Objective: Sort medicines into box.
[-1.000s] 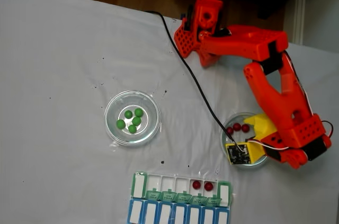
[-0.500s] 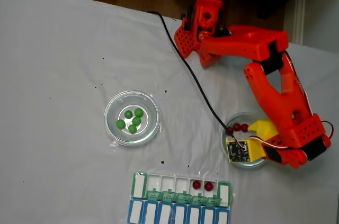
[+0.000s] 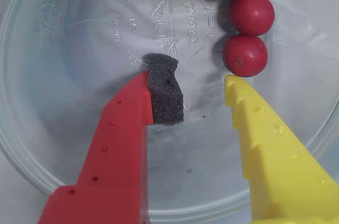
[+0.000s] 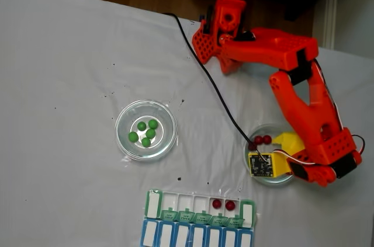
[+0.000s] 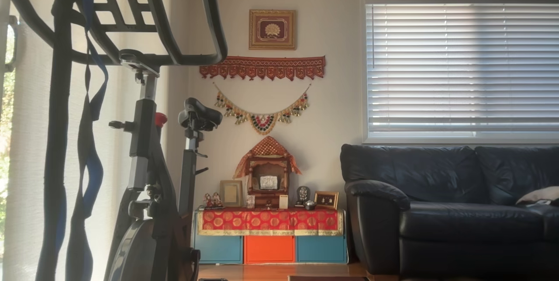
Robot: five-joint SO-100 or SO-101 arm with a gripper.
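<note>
Hovering low inside dish (image 3: 47,144), gripper (image 3: 198,94) gaping wide, gripping nothing. Sitting just off yellow finger (image 3: 275,155): three red balls (image 3: 244,54). Risking a nudge and roll along glass, closing on air. Waiting well apart: box (image 4: 198,219), holding two reds.

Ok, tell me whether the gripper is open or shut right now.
Open. In the wrist view the gripper has a clear gap between its fingers, with bare dish glass showing through; the nearest red ball lies just beyond the yellow fingertip.
</note>
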